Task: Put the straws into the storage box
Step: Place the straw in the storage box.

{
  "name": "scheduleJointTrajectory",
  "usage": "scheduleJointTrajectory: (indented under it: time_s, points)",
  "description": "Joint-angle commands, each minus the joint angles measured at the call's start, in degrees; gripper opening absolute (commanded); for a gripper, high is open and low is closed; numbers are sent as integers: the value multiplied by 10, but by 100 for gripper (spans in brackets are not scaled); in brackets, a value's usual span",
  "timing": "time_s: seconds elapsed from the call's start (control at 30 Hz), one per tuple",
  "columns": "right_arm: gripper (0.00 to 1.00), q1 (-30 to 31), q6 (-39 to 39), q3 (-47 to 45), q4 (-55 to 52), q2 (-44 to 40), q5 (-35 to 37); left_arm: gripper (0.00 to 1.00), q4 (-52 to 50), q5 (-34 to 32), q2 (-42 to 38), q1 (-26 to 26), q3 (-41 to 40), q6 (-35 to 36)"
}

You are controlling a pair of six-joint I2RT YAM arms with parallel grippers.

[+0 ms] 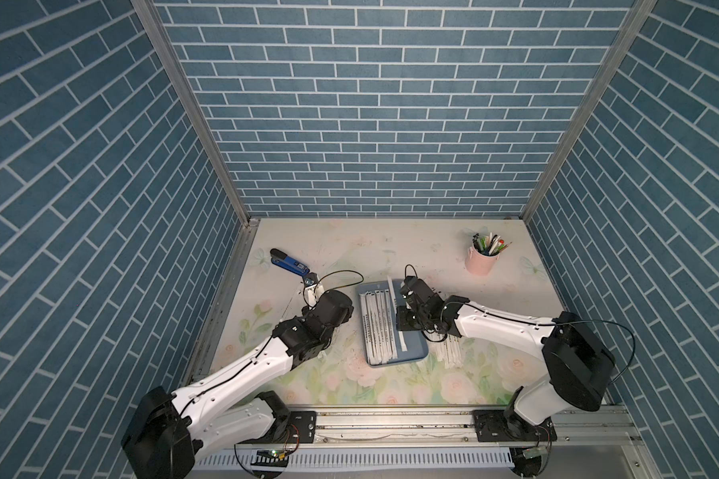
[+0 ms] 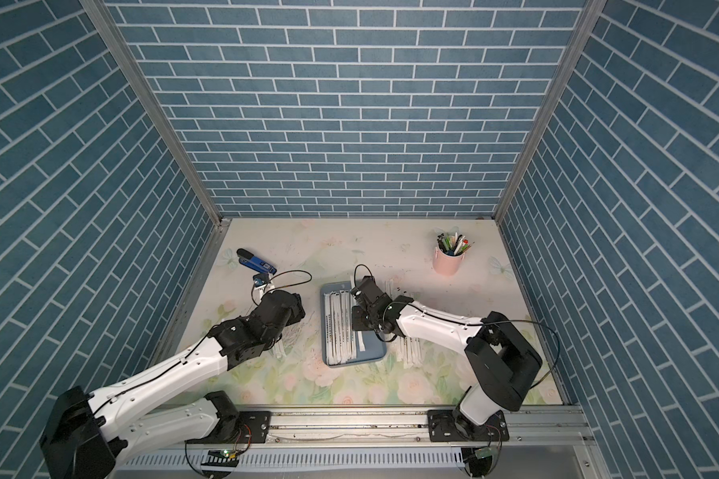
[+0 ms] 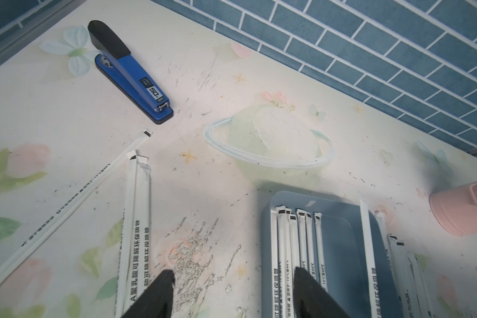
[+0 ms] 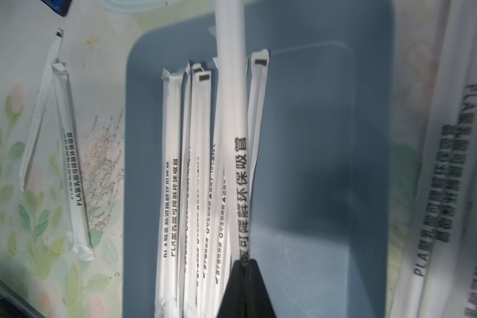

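The right gripper point(image 4: 244, 268) is clamped on one wrapped straw point(image 4: 230, 82). It runs out from the jaw tips over the blue-grey tray point(image 4: 328, 137), above a row of straws point(image 4: 174, 165) lying along the tray's floor. The left gripper point(image 3: 233, 291) hangs with jaws wide and empty; loose straws point(image 3: 137, 220) lie on the table point(image 3: 232, 68) just beside one finger, and the other finger is over the tray.

White arm links point(image 1: 233, 369), black joints point(image 1: 573, 365), thin black cables point(image 1: 345, 271), tapered black fingers point(image 3: 154, 297)
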Motion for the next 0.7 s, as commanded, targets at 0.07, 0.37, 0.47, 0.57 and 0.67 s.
scheduleJointTrajectory:
  time_s: [0.07, 0.37, 0.47, 0.57, 0.67]
  points:
    - [5, 3, 48, -33, 48, 24, -13, 71, -18, 10, 4, 3, -12, -6]
    - [5, 1, 48, -29, 49, 57, -38, 71, -16, 9, 8, 3, -12, -3]
    - [6, -1, 50, -28, 49, 64, -42, 71, -17, 9, 5, 3, -15, -4]
    - [7, -2, 49, -26, 47, 66, -42, 71, -18, 10, 2, 3, -17, -6]
    - [12, -1, 47, -22, 42, 65, -39, 71, -18, 10, 2, 3, -17, -6]
